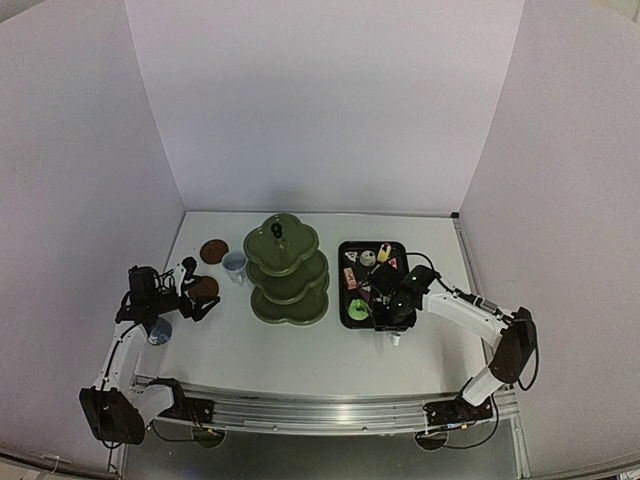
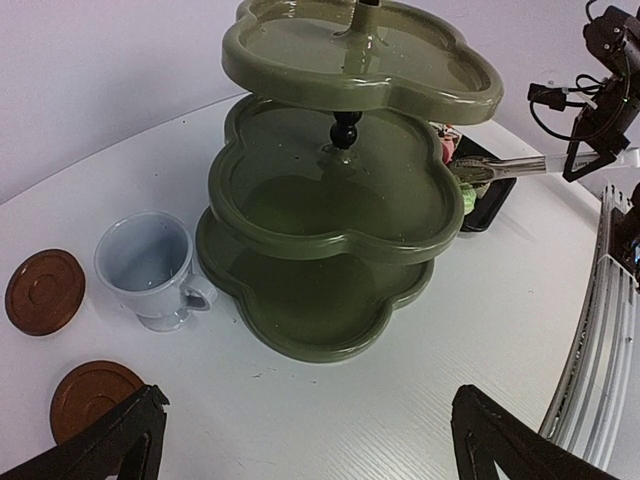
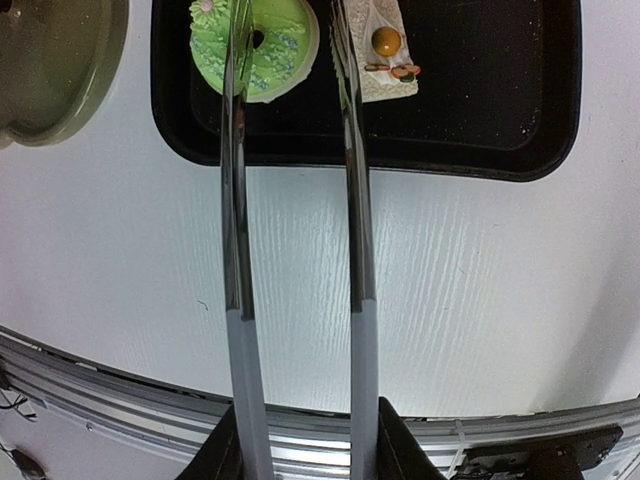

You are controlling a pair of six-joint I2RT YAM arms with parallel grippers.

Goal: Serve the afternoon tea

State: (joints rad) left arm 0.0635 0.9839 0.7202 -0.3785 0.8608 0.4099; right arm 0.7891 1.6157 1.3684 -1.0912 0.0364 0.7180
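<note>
The olive-green three-tier stand (image 1: 287, 270) (image 2: 330, 200) is at mid-table with bare tiers. A pale blue cup (image 1: 235, 265) (image 2: 150, 265) stands to its left. One brown coaster (image 1: 212, 250) (image 2: 43, 290) lies behind the cup, and another (image 1: 205, 288) (image 2: 92, 395) lies by my left gripper (image 1: 195, 292) (image 2: 310, 410), which is open and holds nothing. My right gripper (image 1: 395, 305) (image 3: 300, 445) is shut on the metal tongs (image 3: 236, 200) (image 2: 505, 165). The tongs reach over the black tray (image 3: 480, 150), one arm crossing a green ring cake (image 3: 280, 40) (image 1: 358, 310), the other beside a white slice (image 3: 385, 60).
Several more small cakes (image 1: 375, 257) lie on the black tray (image 1: 345, 247) to the right of the stand. A small greyish object (image 1: 160, 332) sits partly under the left arm. The metal rail (image 1: 320, 410) runs along the near edge. White walls enclose the table.
</note>
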